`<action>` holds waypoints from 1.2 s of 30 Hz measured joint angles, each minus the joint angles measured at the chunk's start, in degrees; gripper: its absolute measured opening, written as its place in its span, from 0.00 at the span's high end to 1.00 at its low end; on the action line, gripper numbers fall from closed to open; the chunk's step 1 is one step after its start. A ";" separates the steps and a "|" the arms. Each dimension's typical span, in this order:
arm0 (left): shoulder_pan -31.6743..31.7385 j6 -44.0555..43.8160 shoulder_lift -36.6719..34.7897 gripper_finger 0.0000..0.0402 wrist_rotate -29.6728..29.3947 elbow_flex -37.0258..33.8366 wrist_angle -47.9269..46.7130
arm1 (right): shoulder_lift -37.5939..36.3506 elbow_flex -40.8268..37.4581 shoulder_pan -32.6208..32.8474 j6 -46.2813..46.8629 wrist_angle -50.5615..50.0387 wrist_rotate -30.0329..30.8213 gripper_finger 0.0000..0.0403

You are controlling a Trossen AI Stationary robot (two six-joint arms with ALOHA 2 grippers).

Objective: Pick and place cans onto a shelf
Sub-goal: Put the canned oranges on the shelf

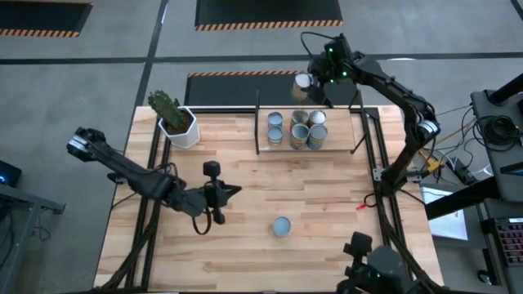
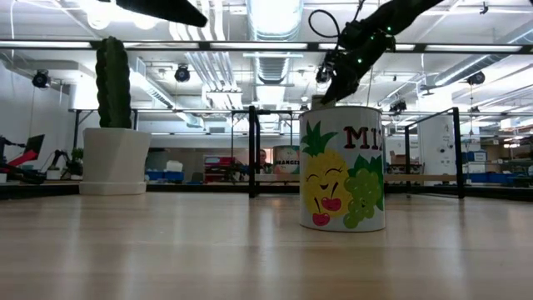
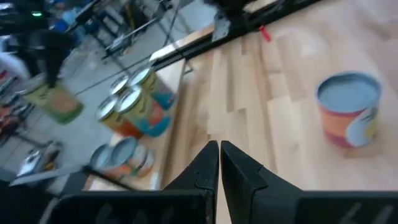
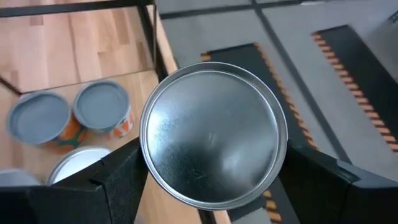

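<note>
My right gripper (image 4: 213, 163) is shut on a can with a silvery top (image 4: 214, 127). It holds the can in the air past the shelf's far edge (image 1: 304, 81). The light-wood shelf (image 1: 339, 131) with black posts carries several cans (image 1: 298, 128); the right wrist view shows some of them (image 4: 99, 107). One more can (image 1: 282, 226) stands upright on the table, seen close up in the low view (image 2: 343, 167). My left gripper (image 1: 235, 192) is shut and empty, above the table's middle, left of that lone can (image 3: 348, 109). My right gripper pinches the can's round wall just under the top rim (image 4: 148, 163), one finger (image 4: 121, 177) on each side. The fingers come from the far right, slanting down. The can is lifted clear, over the floor beyond the shelf, its silvery top facing the wrist camera.
A white hexagonal pot with a cactus (image 1: 176, 122) stands at the table's far left, also in the low view (image 2: 112, 158). The shelf's black posts (image 1: 257, 122) rise beside the cans. The right part of the shelf board is bare wood.
</note>
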 joint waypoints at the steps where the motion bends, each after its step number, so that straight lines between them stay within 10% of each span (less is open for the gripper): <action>1: 0.54 0.80 -0.03 1.00 1.54 -1.38 2.84 | 0.40 1.35 -0.10 -0.21 -1.84 -0.02 0.25; 14: 8.72 4.57 -2.67 1.00 21.39 -11.07 21.17 | 2.10 7.24 -6.90 -1.58 -11.61 -6.92 0.25; 36: 12.85 4.37 -6.23 1.00 22.26 -14.16 24.05 | 1.88 0.88 -10.96 -2.09 -13.40 -6.97 0.25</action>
